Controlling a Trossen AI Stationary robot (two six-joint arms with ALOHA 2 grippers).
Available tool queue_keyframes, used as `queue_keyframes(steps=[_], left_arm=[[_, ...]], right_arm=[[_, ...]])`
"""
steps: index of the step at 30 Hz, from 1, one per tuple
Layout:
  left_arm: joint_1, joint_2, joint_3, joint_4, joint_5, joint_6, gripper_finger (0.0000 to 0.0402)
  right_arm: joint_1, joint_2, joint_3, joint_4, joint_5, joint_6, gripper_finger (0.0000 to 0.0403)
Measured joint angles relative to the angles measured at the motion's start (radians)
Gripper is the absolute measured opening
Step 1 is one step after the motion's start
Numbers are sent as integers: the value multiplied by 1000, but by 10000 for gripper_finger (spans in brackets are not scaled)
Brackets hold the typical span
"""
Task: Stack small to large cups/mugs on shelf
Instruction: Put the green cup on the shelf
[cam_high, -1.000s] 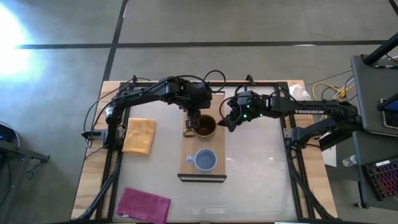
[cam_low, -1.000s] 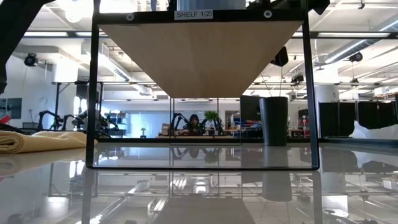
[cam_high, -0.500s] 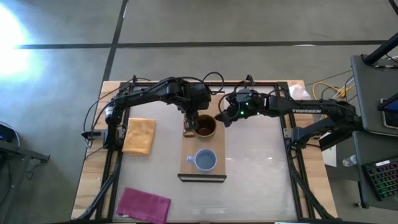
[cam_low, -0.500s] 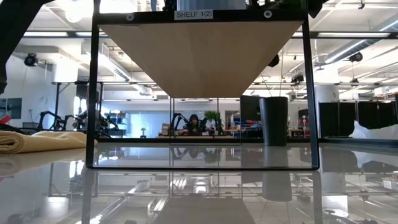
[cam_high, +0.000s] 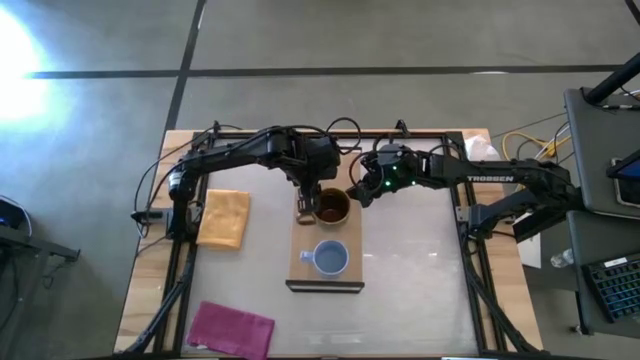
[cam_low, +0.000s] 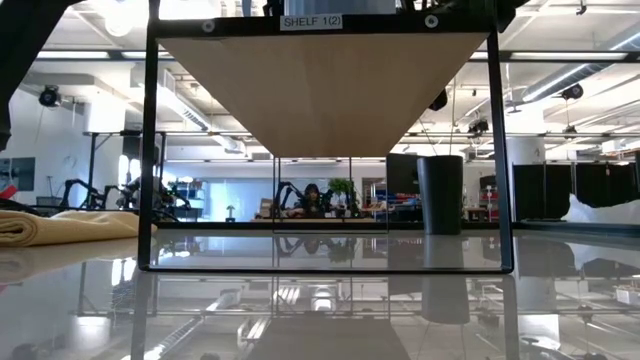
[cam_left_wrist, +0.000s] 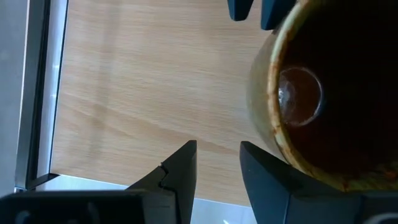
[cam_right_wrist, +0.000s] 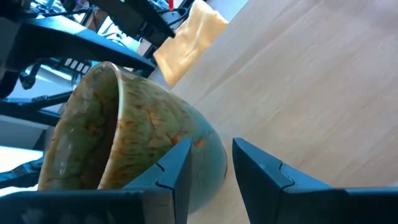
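Yellow folded cloth (cam_high: 224, 218) lies near the table's left edge, magenta cloth (cam_high: 232, 329) toward its near-left corner; neither is on the long light-wood shelf board (cam_high: 340, 275).

Left gripper (cam_high: 306, 204) hovers over the far end of the shelf board, just beside the mustard-brown glazed mug with dark inside (cam_high: 331, 204); in the left wrist view its fingers (cam_left_wrist: 178, 176) stand slightly apart over bare wood, pinching nothing, with the mug's rim just beside one of them — likely placed to steady or nudge the mug, though that is a judgement.

The mug sits at the board's far end; its dark, glossy inside looks empty. The small light-blue cup (cam_high: 329, 258) stands nearer the board's near end, well apart from the mug, and seems empty too.

Right gripper (cam_high: 358, 192) sits by the mug's other side at the shelf's far-right edge; in the right wrist view its fingers (cam_right_wrist: 174, 167) are partly closed by the mug's wall — whether touching or pinching it, cannot tell.

Tall black cylindrical cup (cam_low: 441, 207) stands on the table, not on the shelf, seen only in the low view; its contents are hidden.
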Motion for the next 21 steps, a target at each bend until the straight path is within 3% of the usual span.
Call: queue_keyframes(steps=[21], left_arm=[[0, 0, -2, 1, -12, 27, 109]], right_arm=[[44, 0, 0, -4, -16, 32, 109]])
